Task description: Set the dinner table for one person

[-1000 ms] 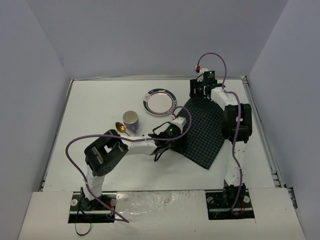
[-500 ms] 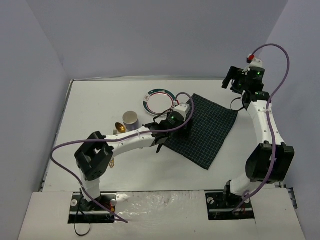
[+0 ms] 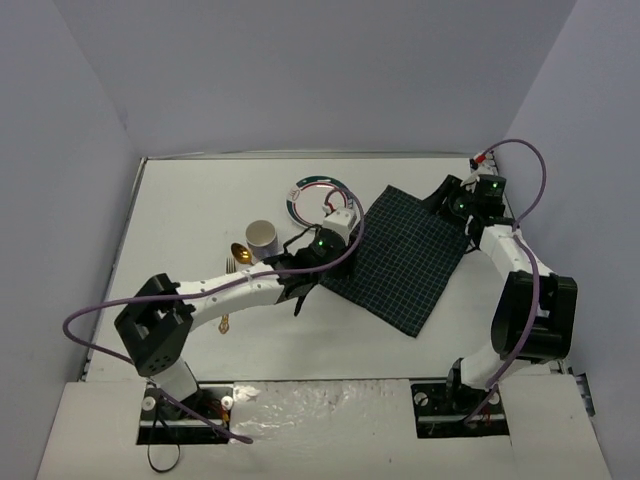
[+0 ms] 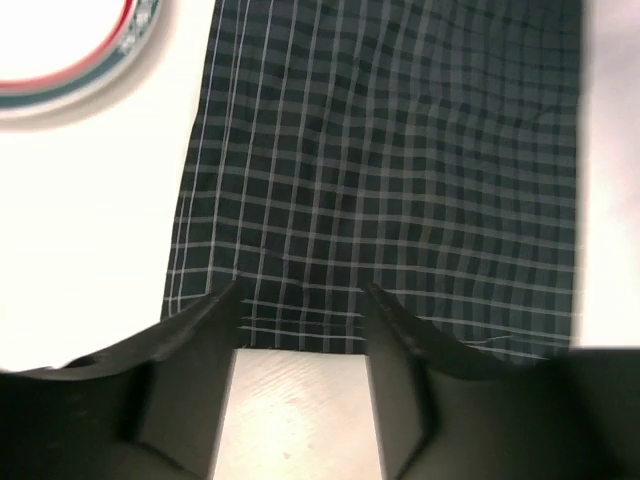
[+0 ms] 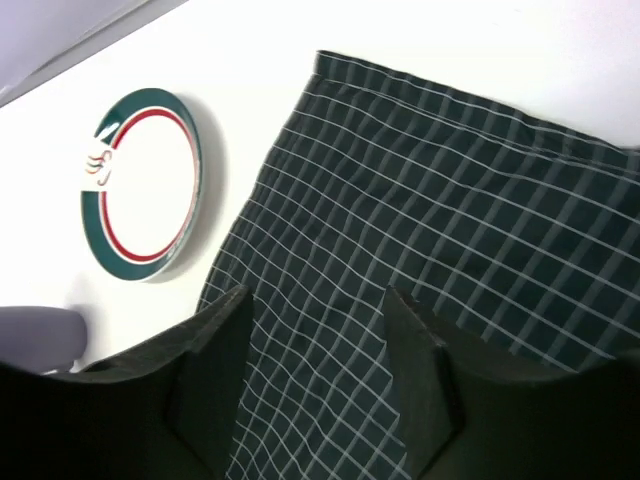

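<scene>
- The dinner table fills the overhead view, white and flat. It looks heavy, rigid and smooth: a surface to slide things across, not something to grasp.
- The checked cloth lies flat right of centre. Being soft and limp, it is best pinched at a corner or edge.
- The left gripper hangs spread and empty at the cloth's bottom edge in its wrist view.
- The right gripper is also spread and empty, above the cloth.
- The plate, cup and spoon sit left of the cloth.
</scene>
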Robot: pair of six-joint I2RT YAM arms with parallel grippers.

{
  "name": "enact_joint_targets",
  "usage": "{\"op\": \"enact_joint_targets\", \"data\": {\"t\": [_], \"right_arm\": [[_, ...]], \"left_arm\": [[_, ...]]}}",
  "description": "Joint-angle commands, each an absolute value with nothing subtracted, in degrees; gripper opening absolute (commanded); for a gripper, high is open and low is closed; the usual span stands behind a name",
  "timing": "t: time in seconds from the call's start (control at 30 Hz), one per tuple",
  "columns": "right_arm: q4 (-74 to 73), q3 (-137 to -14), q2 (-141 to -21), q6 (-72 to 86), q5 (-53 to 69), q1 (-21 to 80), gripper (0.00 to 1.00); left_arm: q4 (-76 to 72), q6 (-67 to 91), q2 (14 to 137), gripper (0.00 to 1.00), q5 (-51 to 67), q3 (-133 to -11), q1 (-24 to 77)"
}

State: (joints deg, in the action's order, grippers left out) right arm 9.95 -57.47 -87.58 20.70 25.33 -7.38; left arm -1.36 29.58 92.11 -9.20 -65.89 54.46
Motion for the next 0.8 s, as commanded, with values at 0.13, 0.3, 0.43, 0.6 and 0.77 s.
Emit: {"op": "enact_joint_targets", "data": {"t": [0.13, 0.3, 0.43, 0.6, 0.77], "right_arm": [[36.4, -55.8, -98.7, 29.2, 42.5, -6.8, 0.16], [45.1, -52.8, -103.4, 32.2, 46.1, -6.4, 0.06], [51.1, -51.8, -108.7, 33.9, 49.1, -6.4, 0.00], [55.8, -52.7, -115.7, 36.2, 52.7, -7.0, 0.00], [56.8, -55.7, -121.4, 37.2, 52.8, -7.4, 0.00]], "left_arm": [[-11.4, 29.6, 100.2, 0.31, -8.5, -65.4, 53.0], [-11.6, 29.3, 103.6, 0.23, -8.2, -66.5, 52.3], [-11.2, 31.0, 105.8, 0.16, -8.0, -66.0, 51.4], [-11.7, 35.8, 107.1, 0.05, -8.4, -62.9, 50.7], [-11.6, 38.6, 109.0, 0.00, -7.5, -61.1, 50.6]]}}
